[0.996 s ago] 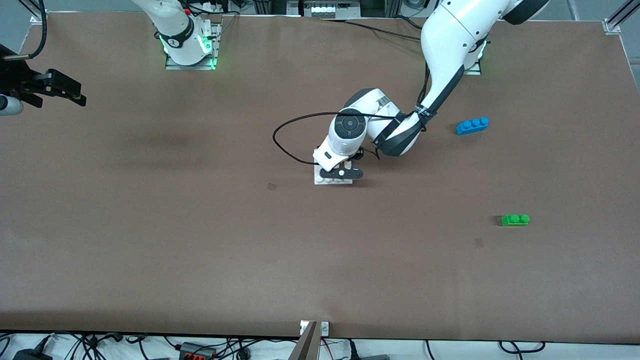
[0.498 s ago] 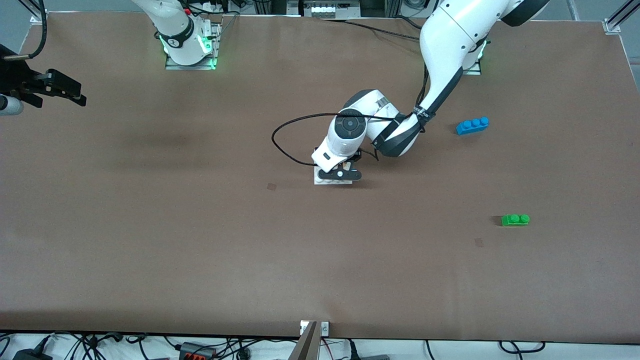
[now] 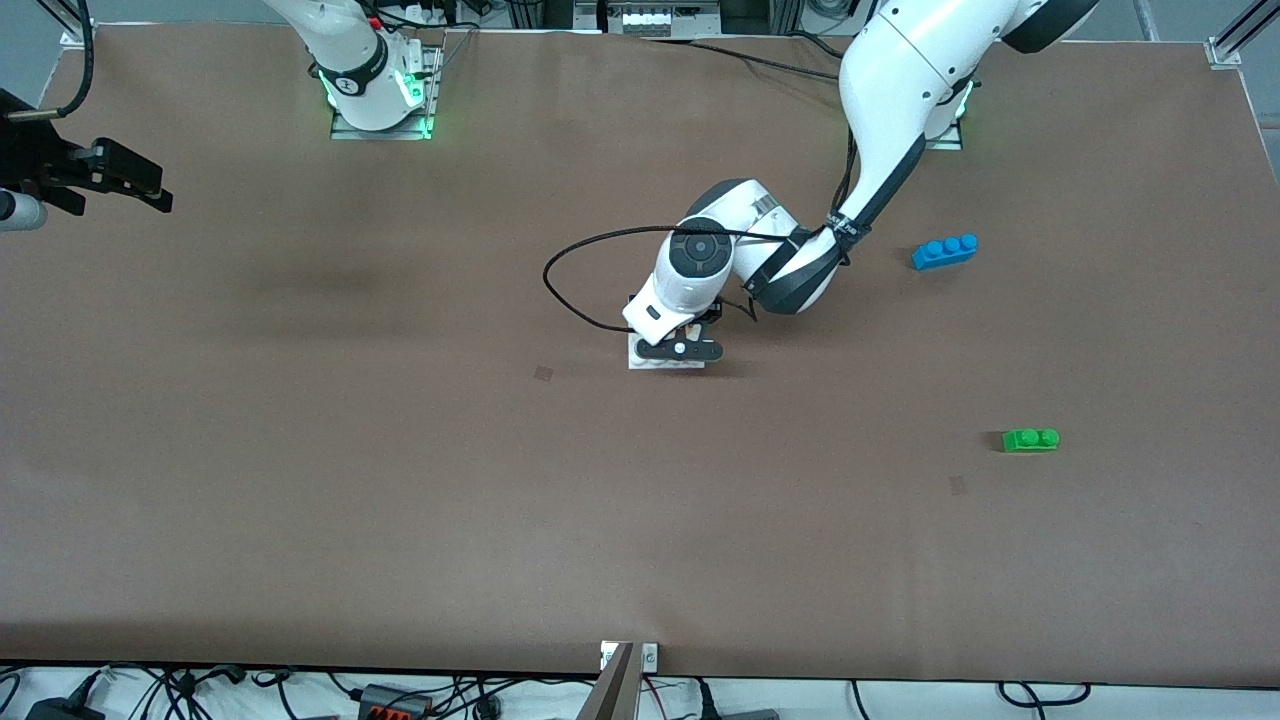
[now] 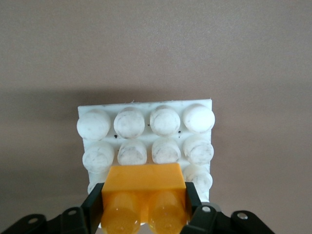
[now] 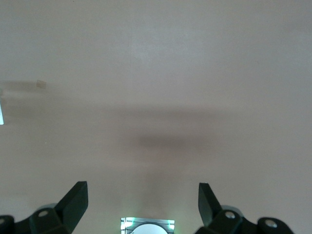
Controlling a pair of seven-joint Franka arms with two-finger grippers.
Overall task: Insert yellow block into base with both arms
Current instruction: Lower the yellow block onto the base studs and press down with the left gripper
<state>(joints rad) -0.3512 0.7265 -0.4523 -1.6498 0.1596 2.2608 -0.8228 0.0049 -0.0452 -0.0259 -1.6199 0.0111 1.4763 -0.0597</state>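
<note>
The white base [image 3: 640,361] lies flat at the middle of the table. My left gripper [image 3: 681,347] is down over it, shut on the yellow block [image 4: 144,191]. In the left wrist view the black fingers [image 4: 94,204] clamp the block's two short ends over the edge rows of the base [image 4: 146,125], whose other studs show bare. I cannot tell whether the block is pressed onto the studs. In the front view the hand hides most of the block. My right gripper [image 3: 120,180] waits high at the right arm's end of the table, open and empty [image 5: 142,195].
A blue three-stud brick [image 3: 945,250] and a green two-stud brick [image 3: 1030,439] lie toward the left arm's end. A black cable loop [image 3: 560,290] hangs off the left wrist beside the base.
My left hand has shifted slightly toward the right arm's end over the base, and the bit of orange seen under it still shows. The right arm has not moved.
</note>
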